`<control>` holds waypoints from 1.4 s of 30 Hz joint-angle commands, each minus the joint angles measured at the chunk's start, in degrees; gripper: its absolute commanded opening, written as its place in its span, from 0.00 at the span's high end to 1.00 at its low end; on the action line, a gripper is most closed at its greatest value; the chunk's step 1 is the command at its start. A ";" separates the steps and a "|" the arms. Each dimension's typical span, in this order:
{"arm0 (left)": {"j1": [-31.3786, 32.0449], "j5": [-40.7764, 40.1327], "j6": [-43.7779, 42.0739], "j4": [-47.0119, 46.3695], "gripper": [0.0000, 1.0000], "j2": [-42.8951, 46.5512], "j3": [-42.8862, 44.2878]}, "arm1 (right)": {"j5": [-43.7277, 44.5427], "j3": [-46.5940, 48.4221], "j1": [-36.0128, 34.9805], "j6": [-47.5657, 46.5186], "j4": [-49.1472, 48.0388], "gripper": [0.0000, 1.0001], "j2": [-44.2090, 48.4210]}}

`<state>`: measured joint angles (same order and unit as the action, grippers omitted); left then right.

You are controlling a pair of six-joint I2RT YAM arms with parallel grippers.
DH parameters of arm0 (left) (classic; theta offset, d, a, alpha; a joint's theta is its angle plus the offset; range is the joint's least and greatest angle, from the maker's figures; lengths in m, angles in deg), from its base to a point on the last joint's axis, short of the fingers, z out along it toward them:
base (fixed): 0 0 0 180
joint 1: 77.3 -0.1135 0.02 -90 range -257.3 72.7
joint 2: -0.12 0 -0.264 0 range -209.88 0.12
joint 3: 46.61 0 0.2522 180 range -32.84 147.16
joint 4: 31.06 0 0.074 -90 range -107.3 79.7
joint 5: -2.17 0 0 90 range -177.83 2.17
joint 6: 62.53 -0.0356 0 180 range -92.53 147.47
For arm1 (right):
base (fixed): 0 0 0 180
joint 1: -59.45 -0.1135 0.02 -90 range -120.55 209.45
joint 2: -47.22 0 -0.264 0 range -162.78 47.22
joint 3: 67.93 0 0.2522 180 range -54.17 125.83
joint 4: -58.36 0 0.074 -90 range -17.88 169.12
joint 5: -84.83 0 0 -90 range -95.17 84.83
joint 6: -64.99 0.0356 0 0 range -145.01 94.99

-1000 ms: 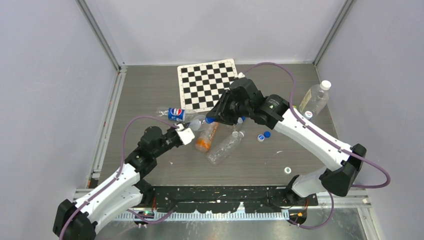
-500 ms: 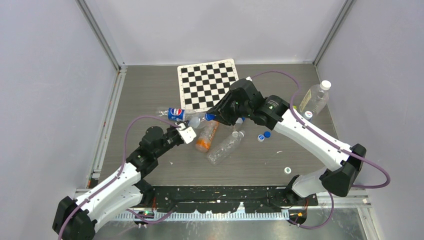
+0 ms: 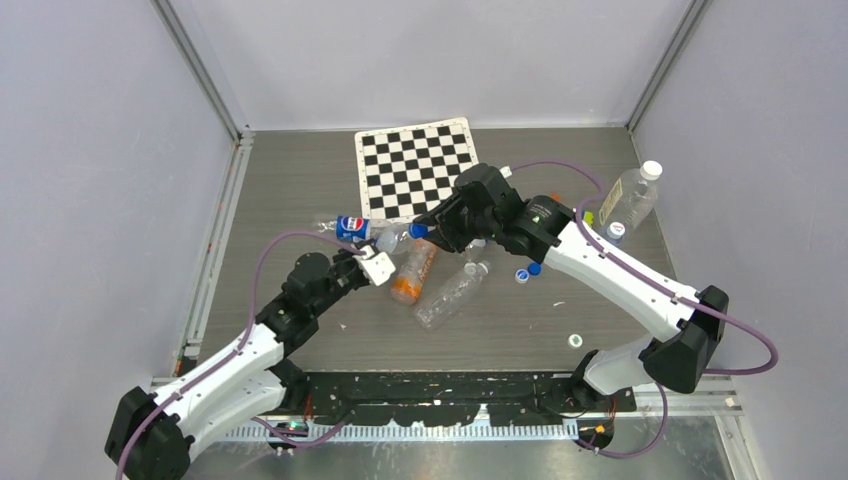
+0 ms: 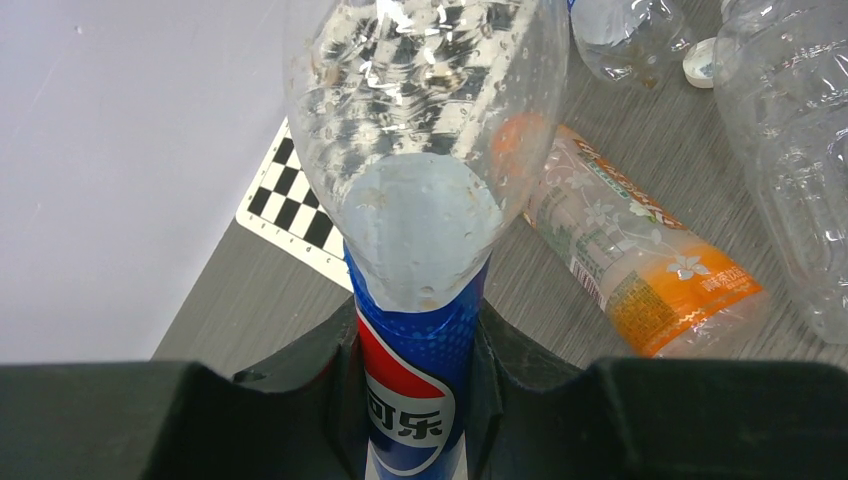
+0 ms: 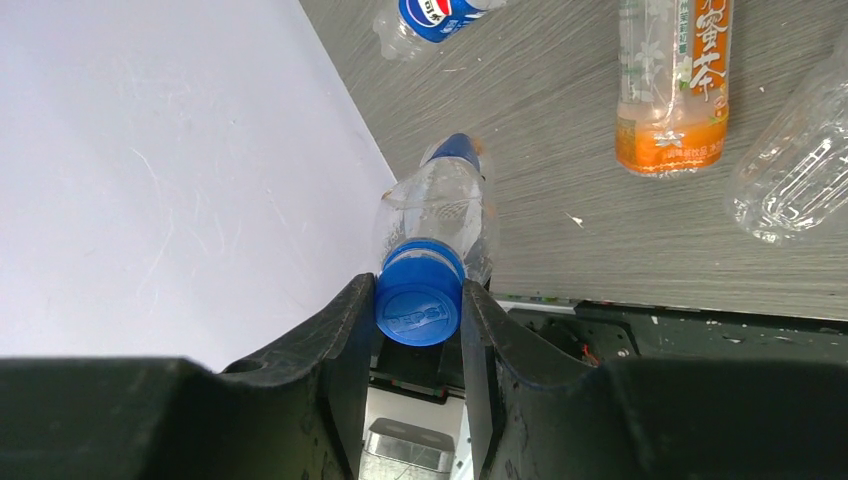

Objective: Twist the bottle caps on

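Where the overhead camera looks down, we see the left gripper (image 3: 375, 266) pinching a Pepsi bottle (image 3: 395, 243). The bottle's neck points toward the right gripper (image 3: 427, 231), which clamps a blue cap (image 3: 419, 231) at the bottle's mouth. Two loose blue caps (image 3: 534, 268) lie near a clear bottle (image 3: 450, 290). From the left wrist, we see the fingers pressed onto the bottle's blue label, with an orange tea bottle (image 4: 640, 250) lying beyond. From the right wrist, we see the cap against the neck, both fingers touching its sides.
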<state>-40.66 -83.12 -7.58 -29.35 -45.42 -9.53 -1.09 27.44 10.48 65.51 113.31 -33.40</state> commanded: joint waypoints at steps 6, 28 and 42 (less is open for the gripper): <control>2.07 6.98 -1.69 -15.31 0.69 1.90 -0.42 | -5.78 -2.09 -1.46 3.65 -6.33 0.90 -0.60; 2.05 -2.69 0.68 11.61 0.66 3.14 7.46 | -3.19 1.55 8.53 -42.09 10.21 0.92 10.36; 2.03 -4.27 -0.53 13.28 0.67 4.11 7.43 | 2.15 -21.36 2.68 -58.59 15.15 0.87 1.96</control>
<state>-38.67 -86.74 -7.53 -15.36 -42.25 -4.44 -2.14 11.00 16.60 10.91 131.39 -30.08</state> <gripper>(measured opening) 0.338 0.391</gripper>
